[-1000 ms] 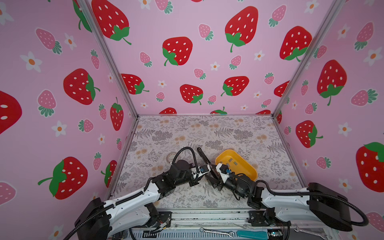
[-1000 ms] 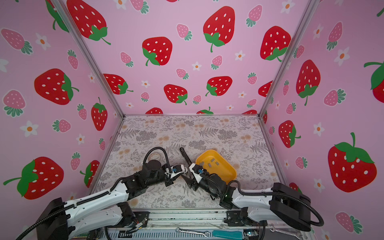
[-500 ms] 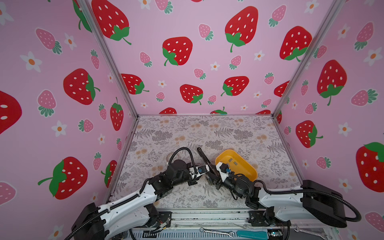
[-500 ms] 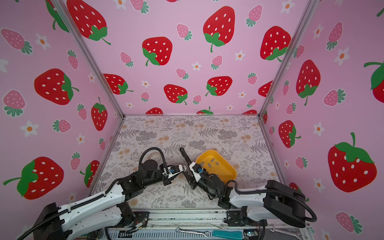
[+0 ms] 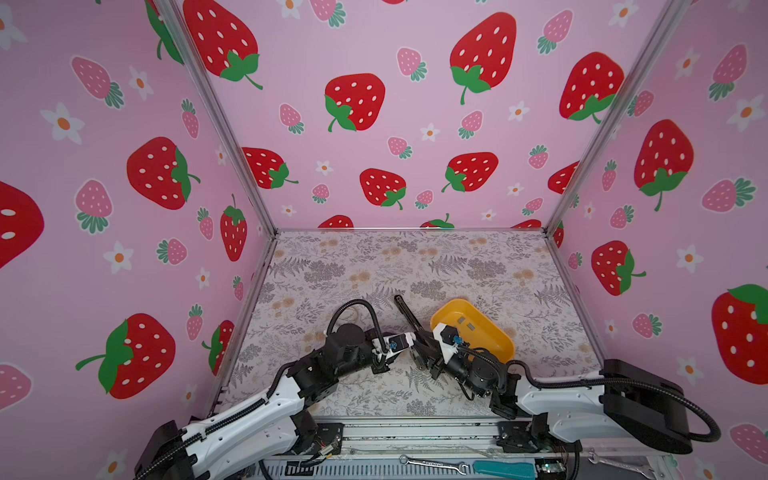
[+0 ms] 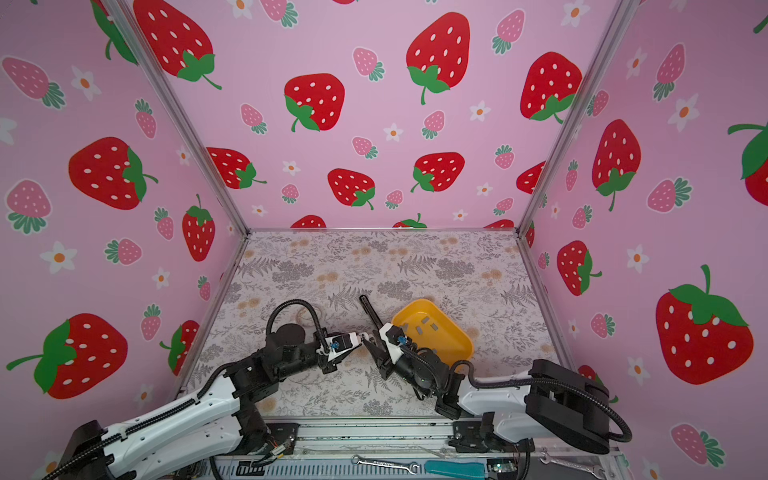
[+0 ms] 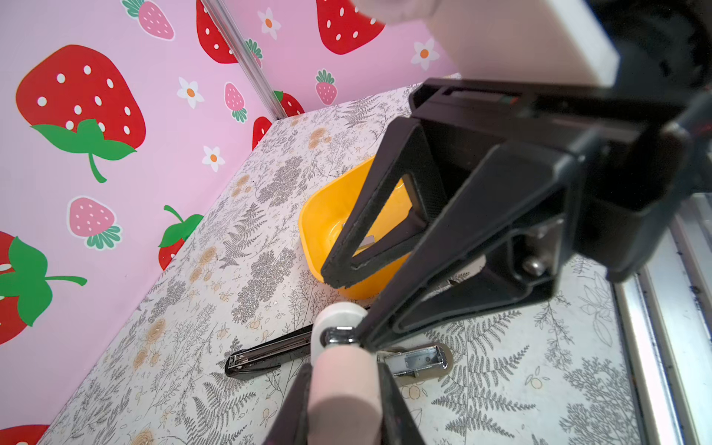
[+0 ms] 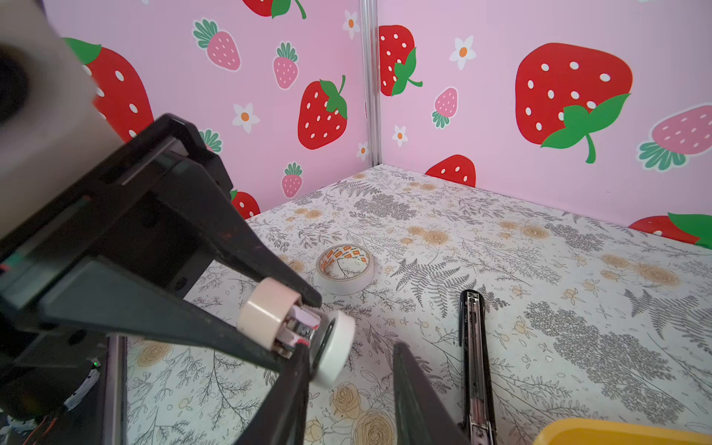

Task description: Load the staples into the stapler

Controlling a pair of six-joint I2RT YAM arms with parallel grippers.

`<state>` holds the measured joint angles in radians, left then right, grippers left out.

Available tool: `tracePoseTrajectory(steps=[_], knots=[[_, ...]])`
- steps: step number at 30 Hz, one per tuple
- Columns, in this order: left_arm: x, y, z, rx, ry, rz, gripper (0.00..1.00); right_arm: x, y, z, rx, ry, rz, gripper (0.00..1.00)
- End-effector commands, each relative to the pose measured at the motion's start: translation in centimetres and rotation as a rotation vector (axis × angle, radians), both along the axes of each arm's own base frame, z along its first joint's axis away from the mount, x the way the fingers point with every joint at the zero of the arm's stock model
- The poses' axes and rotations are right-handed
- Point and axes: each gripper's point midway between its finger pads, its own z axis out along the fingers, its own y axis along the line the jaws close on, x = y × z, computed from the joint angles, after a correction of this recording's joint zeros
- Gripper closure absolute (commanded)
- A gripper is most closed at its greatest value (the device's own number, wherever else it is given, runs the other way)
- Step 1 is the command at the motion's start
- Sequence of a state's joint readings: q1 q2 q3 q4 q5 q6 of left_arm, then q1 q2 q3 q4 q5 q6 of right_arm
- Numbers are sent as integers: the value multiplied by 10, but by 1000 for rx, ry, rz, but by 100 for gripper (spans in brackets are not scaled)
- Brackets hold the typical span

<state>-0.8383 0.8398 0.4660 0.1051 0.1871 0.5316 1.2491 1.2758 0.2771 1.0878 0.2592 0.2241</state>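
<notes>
Both arms meet tip to tip at the front centre of the floral bench (image 5: 374, 266) in both top views. Over the last second the rear links of the left arm (image 5: 257, 411) have shifted a little toward the near corner. The right arm (image 5: 561, 395) has slid slightly toward the middle.

The yellow tray (image 5: 505, 338) sits just right of the meeting point. The black stapler (image 5: 409, 316) lies opened out flat on the bench just beside the tray, and neither arm touches it.

The left jaws are clamped on the chrome middle of a small spool-shaped piece (image 8: 266, 316), cream at one end and white at the other. We cannot identify this piece.

The main change is at the right jaws, which have drawn in. They now stand partly apart, one finger on either side of the white end, and one tip touches the chrome. We do not see a firm grip yet.

The staples (image 5: 461, 320) lie as short grey strips inside the yellow tray. One (image 7: 368, 242) shows through the frame of a finger in the left wrist view.

We judge that the arms are busy passing or working the spool-shaped piece between them, and that loading has not begun. For that, one pair of jaws must come free and go to the tray.
</notes>
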Motion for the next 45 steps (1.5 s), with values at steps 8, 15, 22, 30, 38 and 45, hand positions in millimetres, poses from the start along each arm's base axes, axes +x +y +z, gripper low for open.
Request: tracePoseTrajectory(steps=[8,15,22,30,38,45], knots=[[-24,-16,9,-28,-4,-160,100,17,14,3,-2,35,-58,64],[-25,-16,15,-50,-28,-165,100,25,19,-8,-34,58,-97,73],[-33,-15,21,-101,-49,-194,100,31,22,-21,-58,83,-125,77],[-31,-15,28,-122,-56,-184,100,33,25,-27,-76,82,-136,77],[-28,-17,35,-155,-60,-179,100,37,29,-37,-98,104,-148,78],[-24,-17,36,-175,-54,-155,100,38,33,-49,-111,136,-150,78]])
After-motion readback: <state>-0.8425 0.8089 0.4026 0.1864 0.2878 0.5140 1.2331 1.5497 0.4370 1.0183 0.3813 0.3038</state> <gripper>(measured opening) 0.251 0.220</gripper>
